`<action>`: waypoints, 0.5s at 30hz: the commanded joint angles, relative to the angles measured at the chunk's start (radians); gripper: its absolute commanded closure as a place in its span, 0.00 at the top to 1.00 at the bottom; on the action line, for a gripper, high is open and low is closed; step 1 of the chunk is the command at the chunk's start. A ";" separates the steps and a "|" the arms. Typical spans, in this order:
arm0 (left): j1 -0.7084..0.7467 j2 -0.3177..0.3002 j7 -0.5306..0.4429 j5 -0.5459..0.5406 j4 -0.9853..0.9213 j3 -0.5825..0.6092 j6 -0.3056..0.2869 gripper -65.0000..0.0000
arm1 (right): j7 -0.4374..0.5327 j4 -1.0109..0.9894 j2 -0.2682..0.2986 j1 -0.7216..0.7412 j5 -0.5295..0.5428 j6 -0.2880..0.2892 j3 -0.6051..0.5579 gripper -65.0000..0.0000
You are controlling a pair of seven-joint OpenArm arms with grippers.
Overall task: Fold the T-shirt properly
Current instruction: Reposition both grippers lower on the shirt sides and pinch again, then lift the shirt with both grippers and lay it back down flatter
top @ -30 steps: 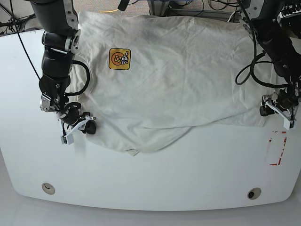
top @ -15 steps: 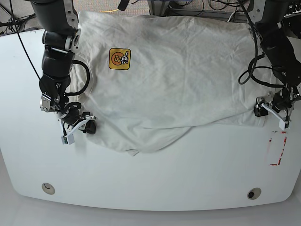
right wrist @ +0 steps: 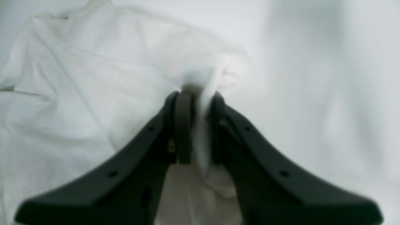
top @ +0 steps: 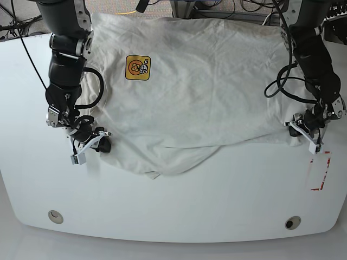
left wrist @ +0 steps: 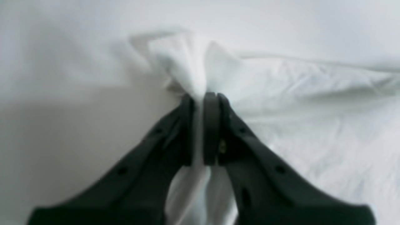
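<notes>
The T-shirt (top: 200,92) lies spread over the far half of the white counter (top: 179,211), its top edge at the counter's far edge and its lower hem rumpled toward the middle, where one fold doubles over itself. A small yellow-orange square logo (top: 137,67) faces up on the side of the cloth nearer the right arm.

The left end effector (top: 301,131) sits at the shirt's corner close to the counter's side edge; the left wrist view shows its dark fingers (left wrist: 212,128) clenched on a bunched pinch of white fabric (left wrist: 193,72), which rises in a small peak just past the tips.

The right end effector (top: 93,143) is at the opposite side of the shirt, low over the counter. In the right wrist view its jaws are pressed onto a strip of the shirt's edge (right wrist: 203,93), cloth showing between the pads and hanging below them.

A red-marked rectangle (top: 319,171) lies on the counter just beside the left end effector, toward the near edge. Two round holes (top: 55,216) (top: 293,222) sit near the counter's front corners.
</notes>
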 commanded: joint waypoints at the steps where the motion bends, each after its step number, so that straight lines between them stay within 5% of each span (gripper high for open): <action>1: -0.011 -0.004 0.020 0.007 0.015 0.011 -0.006 0.00 | 0.003 0.018 0.013 0.022 0.002 0.003 0.002 0.14; 8: -0.014 -0.005 0.020 0.005 0.050 0.005 -0.006 0.00 | -0.068 0.084 0.016 0.019 0.002 0.003 0.005 0.00; 15: -0.012 -0.004 0.076 0.007 0.185 -0.029 -0.006 0.00 | -0.181 0.297 0.014 -0.024 0.002 0.003 0.005 0.00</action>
